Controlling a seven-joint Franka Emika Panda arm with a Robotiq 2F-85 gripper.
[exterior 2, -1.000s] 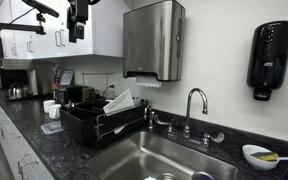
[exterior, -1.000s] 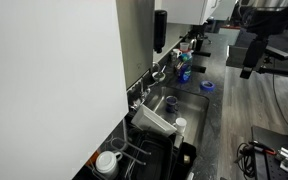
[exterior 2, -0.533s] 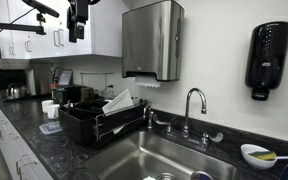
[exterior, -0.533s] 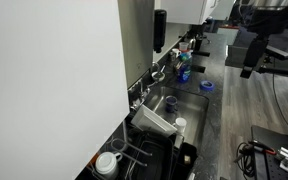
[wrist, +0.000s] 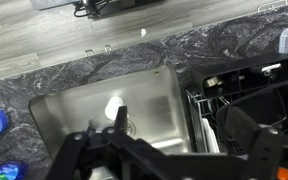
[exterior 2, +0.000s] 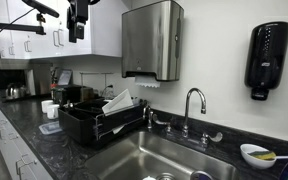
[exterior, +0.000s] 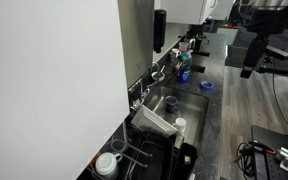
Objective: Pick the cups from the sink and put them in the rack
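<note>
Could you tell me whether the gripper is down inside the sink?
No, the gripper hangs high up, well clear of the sink.

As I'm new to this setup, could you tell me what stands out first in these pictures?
The eye lands on the long steel sink set in a dark marbled counter, with a black dish rack right beside it. The open gripper hangs high above, holding nothing.

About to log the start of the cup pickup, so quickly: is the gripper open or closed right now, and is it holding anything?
Gripper: open, holding nothing.
</note>
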